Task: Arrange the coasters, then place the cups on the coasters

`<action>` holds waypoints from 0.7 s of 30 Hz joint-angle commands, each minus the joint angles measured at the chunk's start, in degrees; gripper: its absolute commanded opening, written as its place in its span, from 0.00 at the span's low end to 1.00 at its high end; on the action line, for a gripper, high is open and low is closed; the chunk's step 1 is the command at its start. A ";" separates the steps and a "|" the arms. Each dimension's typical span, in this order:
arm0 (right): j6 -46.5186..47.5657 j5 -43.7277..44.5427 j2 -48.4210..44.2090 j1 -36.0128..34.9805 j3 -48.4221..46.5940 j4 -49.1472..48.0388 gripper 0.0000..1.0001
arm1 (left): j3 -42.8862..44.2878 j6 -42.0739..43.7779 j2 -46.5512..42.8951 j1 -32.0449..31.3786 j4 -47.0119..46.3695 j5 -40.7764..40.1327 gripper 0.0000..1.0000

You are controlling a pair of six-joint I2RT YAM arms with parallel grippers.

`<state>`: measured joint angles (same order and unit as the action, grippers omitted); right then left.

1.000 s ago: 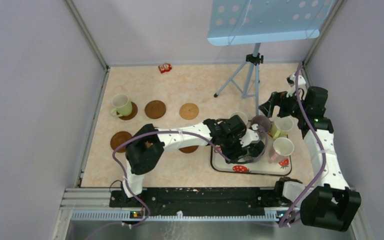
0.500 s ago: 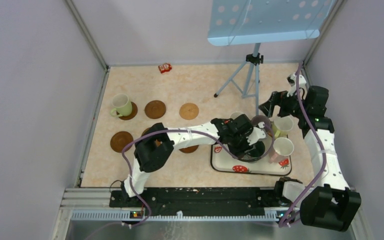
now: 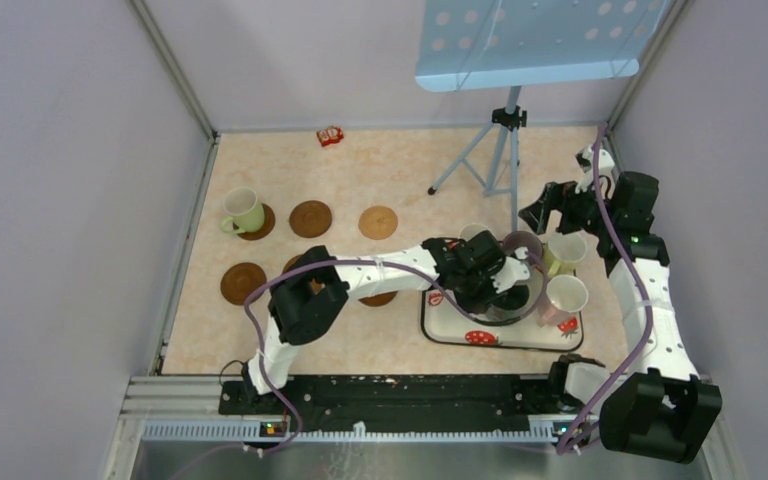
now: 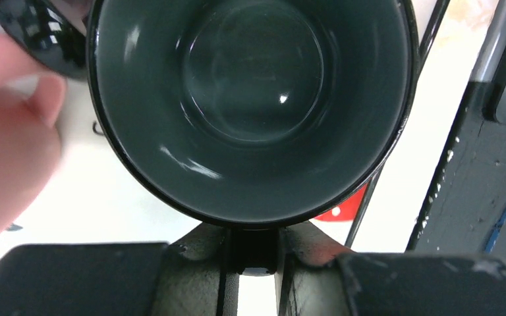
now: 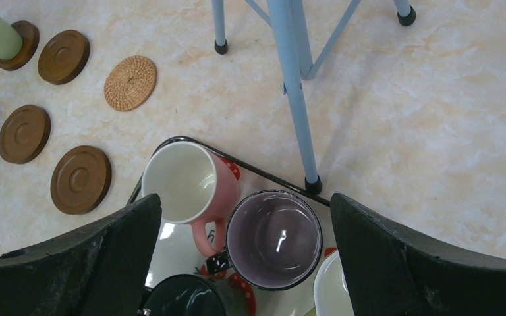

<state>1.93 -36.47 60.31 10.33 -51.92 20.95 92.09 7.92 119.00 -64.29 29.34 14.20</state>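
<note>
Grip looks set: your left gripper (image 4: 253,253) pinches narrow on the handle of the dark cup (image 4: 250,99), which sits on the tray (image 3: 520,345), presumably for carrying to a bare coaster (image 3: 310,218). Your right gripper (image 5: 245,203) hangs wide nearby.

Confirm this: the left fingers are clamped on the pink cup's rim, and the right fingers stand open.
Wrong cup: the left wrist view shows the left fingers clamped on the handle of the dark green cup. The right fingers do stand open.
</note>
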 commanded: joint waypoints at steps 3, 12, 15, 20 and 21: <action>0.57 -0.51 -0.80 0.99 -2.85 -0.47 0.97 | -6.81 2.60 -11.55 0.22 -0.71 2.83 0.02; 1.08 -2.45 -0.87 1.10 -2.58 -0.46 0.97 | -13.28 7.53 -26.42 5.93 6.09 9.12 0.00; 1.64 -2.77 -0.70 1.10 -2.40 -0.31 0.97 | -15.21 7.61 -31.44 15.41 7.02 20.84 0.00; 1.93 -3.58 -0.42 1.10 -2.31 -0.40 0.97 | -16.56 8.83 -38.48 30.27 8.21 20.20 0.00; 1.97 -3.75 -0.33 1.10 -2.29 -0.45 0.97 | -17.25 9.30 -39.81 32.32 7.89 18.92 0.00</action>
<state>2.92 -38.33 60.31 10.57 -51.92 21.04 75.85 14.81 86.21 -39.66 38.17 31.07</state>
